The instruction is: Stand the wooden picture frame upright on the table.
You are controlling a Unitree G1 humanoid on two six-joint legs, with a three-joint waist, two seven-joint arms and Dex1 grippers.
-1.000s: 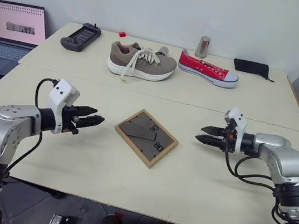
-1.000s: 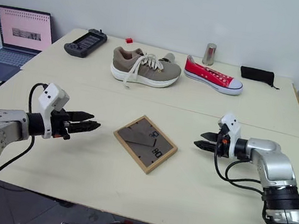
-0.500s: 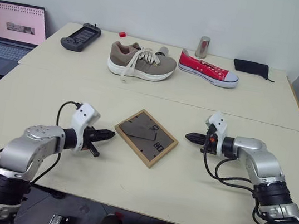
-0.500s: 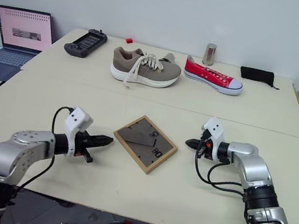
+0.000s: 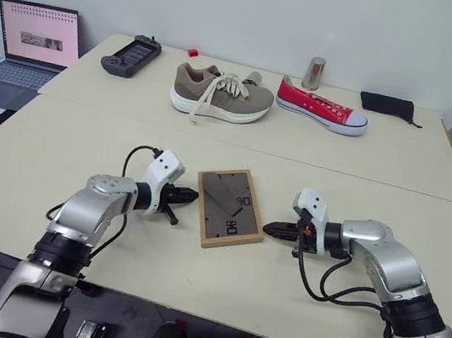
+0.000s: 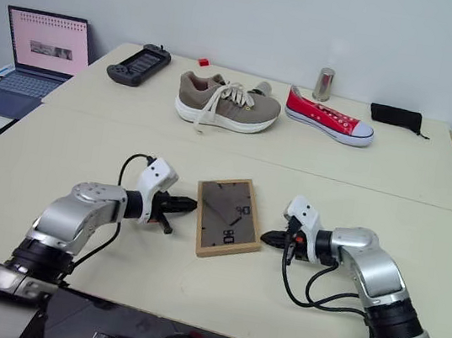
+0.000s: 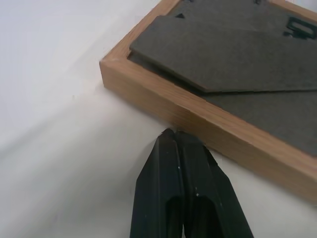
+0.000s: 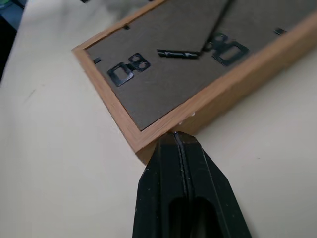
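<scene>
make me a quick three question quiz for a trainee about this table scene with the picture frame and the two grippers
1. True or false: the wooden picture frame already stands upright on the table.
2. How do the left gripper and the right gripper stand? A) both shut, tips at opposite edges of the frame B) both open above it C) one clamped on its stand
3. Fill in: the frame lies with its dark ____ facing up.

Key: 1 false; it lies flat. 2 A. 3 back.
</scene>
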